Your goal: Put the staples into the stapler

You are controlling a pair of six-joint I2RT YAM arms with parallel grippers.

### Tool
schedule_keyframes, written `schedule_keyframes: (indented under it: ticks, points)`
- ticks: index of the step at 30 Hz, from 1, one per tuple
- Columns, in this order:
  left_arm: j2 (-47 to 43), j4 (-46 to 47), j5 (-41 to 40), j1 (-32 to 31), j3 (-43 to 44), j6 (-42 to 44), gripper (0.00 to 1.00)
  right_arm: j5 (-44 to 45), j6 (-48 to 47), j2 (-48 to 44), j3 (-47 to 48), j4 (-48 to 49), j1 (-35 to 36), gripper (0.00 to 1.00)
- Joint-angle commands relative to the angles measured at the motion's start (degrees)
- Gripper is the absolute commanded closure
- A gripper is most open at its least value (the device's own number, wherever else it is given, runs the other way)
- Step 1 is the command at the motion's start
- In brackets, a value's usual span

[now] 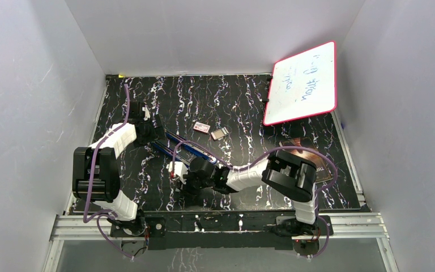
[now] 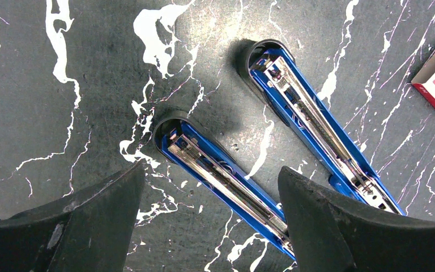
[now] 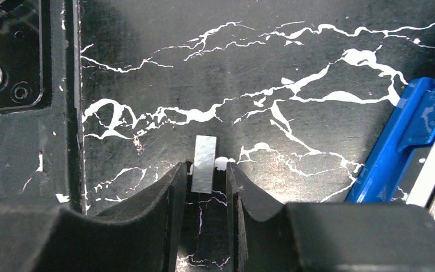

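Seeing ribbed grey staples (image 3: 204,152), long axis parallel to right gripper (image 3: 205,170) fingers (image 3: 164,198), between narrow, slack jaws; left gripper (image 2: 210,170) wide above blue stapler (image 2: 317,124).

Blue stapler bodies (image 2: 226,184): 2, lying open side by side mid-bench; can't tell if one stapler or two. Staple strip (image 3: 204,153): 1. Small grey block (image 1: 220,134): 1, too small to identify. Red-and-white box (image 1: 201,127): 1, just beside it. Whiteboard (image 1: 303,82): 1, at the bench's far right corner. Grippers: 2, left gripper (image 2: 210,169) and right gripper (image 3: 205,165).
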Motion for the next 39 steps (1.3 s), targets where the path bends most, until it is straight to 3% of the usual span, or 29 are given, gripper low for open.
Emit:
schedule_keyframes:
  ticks: [1, 12, 19, 30, 39]
  points:
    - [-0.1, -1.3, 0.8, 0.4, 1.9, 0.4, 0.14, 5.0, -2.8, -0.9, -4.1, 1.7, 0.7, 0.61]
    - [-0.1, -1.3, 0.7, 0.4, 1.9, 0.5, 0.14, 4.7, -4.5, 0.0, -5.9, 2.5, 0.9, 0.62]
    - [-0.1, -1.3, 0.8, 0.4, 1.8, 0.5, 0.14, 4.4, -5.6, 0.1, -6.6, 3.0, 1.2, 0.72]
    - [0.1, -1.3, 1.4, 0.4, 1.9, 0.3, 0.14, 1.3, -5.5, -6.3, -2.3, 0.5, 1.3, 1.0]
    - [-0.4, -1.1, 1.7, 0.4, 1.5, -0.2, 0.14, 7.3, 1.0, -12.7, 2.9, -1.6, -0.8, 1.0]
